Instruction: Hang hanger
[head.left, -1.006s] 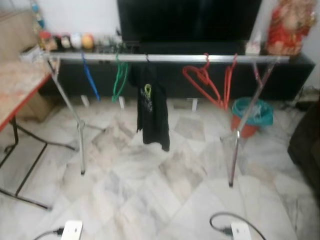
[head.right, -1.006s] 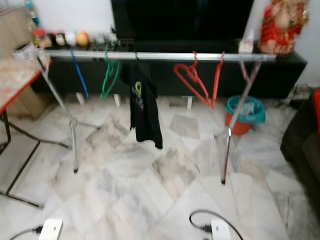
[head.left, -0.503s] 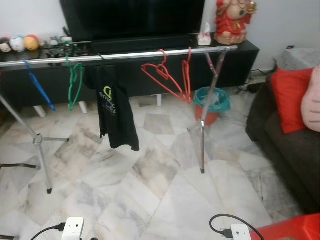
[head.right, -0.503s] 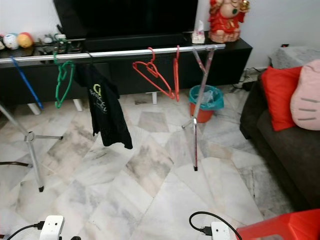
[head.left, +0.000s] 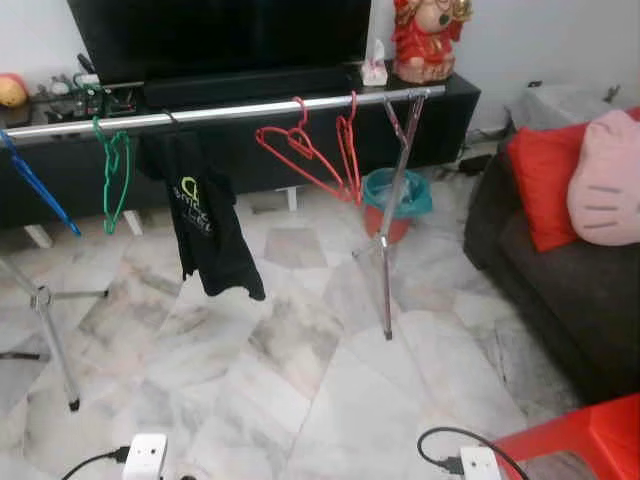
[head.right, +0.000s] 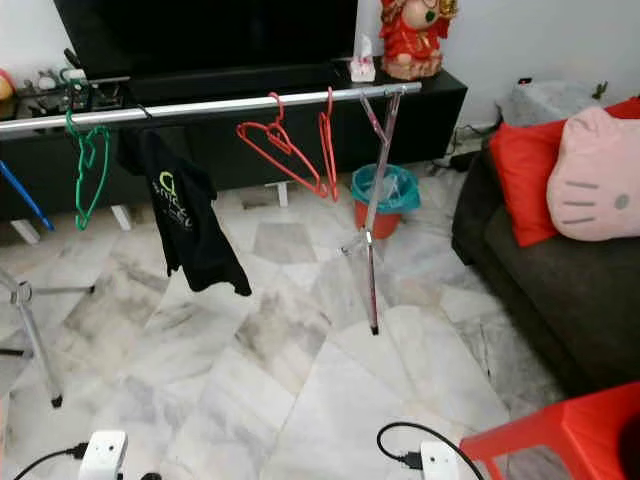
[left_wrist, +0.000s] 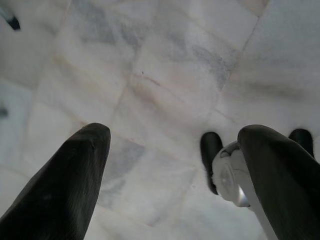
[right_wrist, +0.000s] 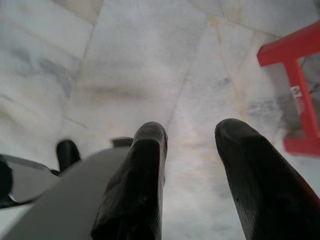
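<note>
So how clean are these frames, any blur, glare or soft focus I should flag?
Both eye views are sharp and evenly lit; the drying rack rail carries a bright sheen and the marble floor a mild one. In the left wrist view the left hand sits close and soft-edged, the tiles behind hazy. In the right wrist view the right hand is likewise blurred, with a pale glow on the tiles.

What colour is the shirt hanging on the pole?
Black, with a yellow-green print: the black shirt on the silver metal rail, best in the right eye view.
</note>
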